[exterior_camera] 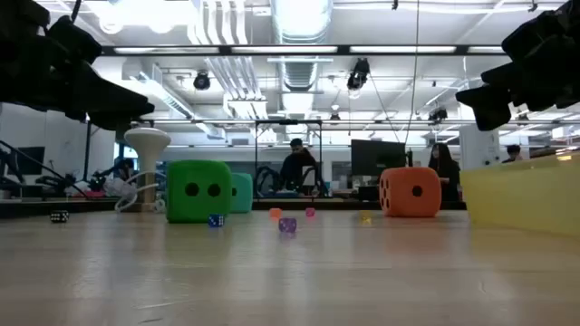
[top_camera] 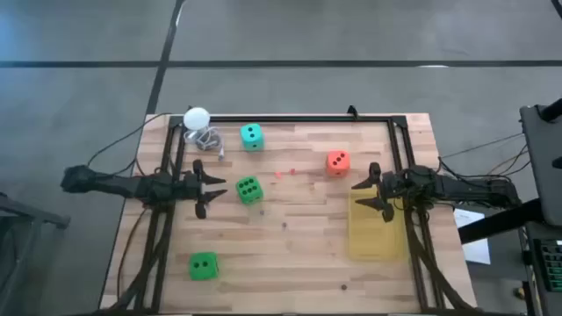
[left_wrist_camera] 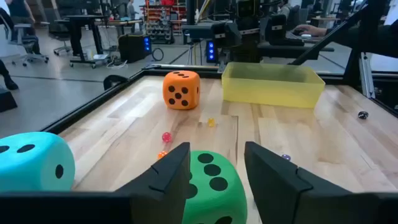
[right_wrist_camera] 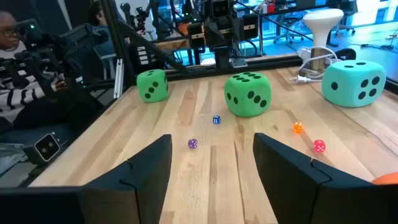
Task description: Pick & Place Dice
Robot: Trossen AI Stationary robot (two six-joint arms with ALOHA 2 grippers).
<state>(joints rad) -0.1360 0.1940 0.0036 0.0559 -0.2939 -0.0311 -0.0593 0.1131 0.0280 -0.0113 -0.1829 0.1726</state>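
- The left end effector (top_camera: 209, 188) hovered over the left side of the bench (top_camera: 299, 254), its tips pointing toward the middle, and the central green die (top_camera: 248, 190) lay directly ahead of it, just beyond the fingertips.
- In the left wrist view that same green die (left_wrist_camera: 208, 185) sat between the lines of the two dark fingers (left_wrist_camera: 168, 177), squarely on the approach line, so a short advance forward and down looked like all the travel the coming move would ask.
- A die is a cube and has no long axis; its faces looked roughly square to the fingers, so little wrist turn seemed needed.
- The left end effector was spread, with nothing between the fingers and no contact with the die; the gap looked narrower than the cube, so the fingers would need to open wider.
- The right end effector (top_camera: 376, 188) hung at the right side of the bench, over the far edge of the yellow bin (top_camera: 376, 239), spread and empty; the orange-red die (top_camera: 338, 161) lay just beside it, toward the far side.
- The left arm was plainly nearer the central green die, the right arm nearer the orange-red one.
- The teal die (top_camera: 252, 135) stood near the far rail, close to the white ball (top_camera: 196, 117).
- The second green die (top_camera: 203, 266) rested toward the near left corner, well apart from both arms.
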